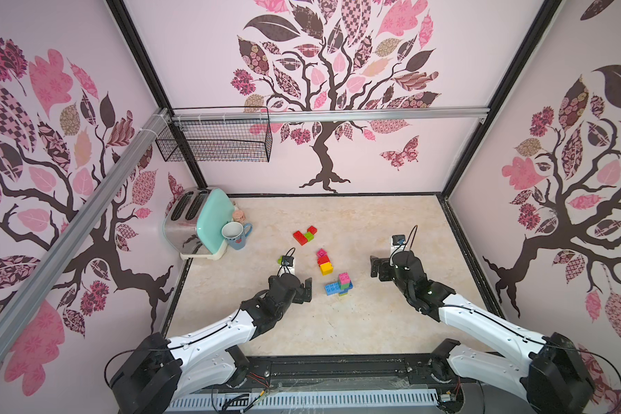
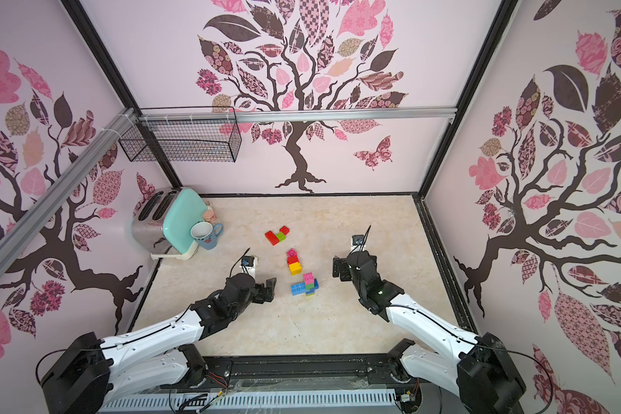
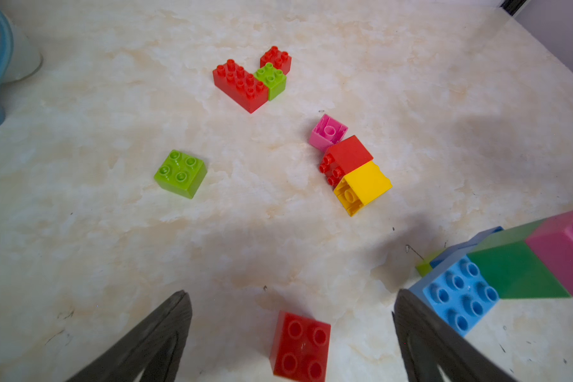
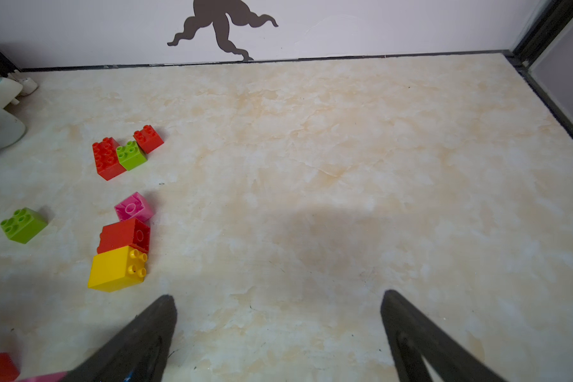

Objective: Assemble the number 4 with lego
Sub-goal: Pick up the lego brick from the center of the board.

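Your left gripper (image 3: 290, 296) and right gripper (image 4: 278, 295) both show released fingers (image 3: 159, 337), empty; a red brick (image 3: 301, 345) lies bottom centre, between the left fingers.

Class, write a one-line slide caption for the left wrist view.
Open left gripper over a red brick, more lego bricks scattered on the marbled table.
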Controlling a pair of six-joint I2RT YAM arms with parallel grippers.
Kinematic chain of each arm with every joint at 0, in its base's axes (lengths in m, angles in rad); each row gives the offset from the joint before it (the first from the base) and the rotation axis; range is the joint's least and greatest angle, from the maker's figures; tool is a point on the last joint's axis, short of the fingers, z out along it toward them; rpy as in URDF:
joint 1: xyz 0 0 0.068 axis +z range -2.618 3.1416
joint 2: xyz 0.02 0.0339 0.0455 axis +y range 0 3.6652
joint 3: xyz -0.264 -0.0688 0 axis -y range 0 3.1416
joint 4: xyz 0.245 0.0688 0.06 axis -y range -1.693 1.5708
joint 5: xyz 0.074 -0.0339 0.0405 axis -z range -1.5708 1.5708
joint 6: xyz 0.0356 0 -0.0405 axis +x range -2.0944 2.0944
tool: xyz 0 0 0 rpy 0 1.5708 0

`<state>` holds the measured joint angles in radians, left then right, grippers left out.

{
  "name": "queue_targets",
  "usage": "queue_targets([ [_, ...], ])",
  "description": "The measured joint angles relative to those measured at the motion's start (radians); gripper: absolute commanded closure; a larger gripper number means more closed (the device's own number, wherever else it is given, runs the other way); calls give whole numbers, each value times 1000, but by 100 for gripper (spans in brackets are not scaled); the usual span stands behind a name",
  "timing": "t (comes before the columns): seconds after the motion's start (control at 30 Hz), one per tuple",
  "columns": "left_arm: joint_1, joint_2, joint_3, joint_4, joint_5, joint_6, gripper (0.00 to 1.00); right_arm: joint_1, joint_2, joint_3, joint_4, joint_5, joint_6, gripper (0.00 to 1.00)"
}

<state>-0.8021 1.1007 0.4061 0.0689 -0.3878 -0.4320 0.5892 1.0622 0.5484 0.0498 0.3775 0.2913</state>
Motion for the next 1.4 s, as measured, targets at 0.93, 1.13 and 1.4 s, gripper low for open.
queue_targets([
  [0.93, -17, 369, -343, 933, 64, 226, 25, -2, 8, -4, 29, -35, 5, 0],
  [1.13, -17, 358, -343, 917, 43, 226, 40, -2, 9, -4, 29, -34, 5, 0],
  [1.4, -30, 280, -343, 819, 24, 208, 42, -2, 9, -4, 29, -33, 5, 0],
])
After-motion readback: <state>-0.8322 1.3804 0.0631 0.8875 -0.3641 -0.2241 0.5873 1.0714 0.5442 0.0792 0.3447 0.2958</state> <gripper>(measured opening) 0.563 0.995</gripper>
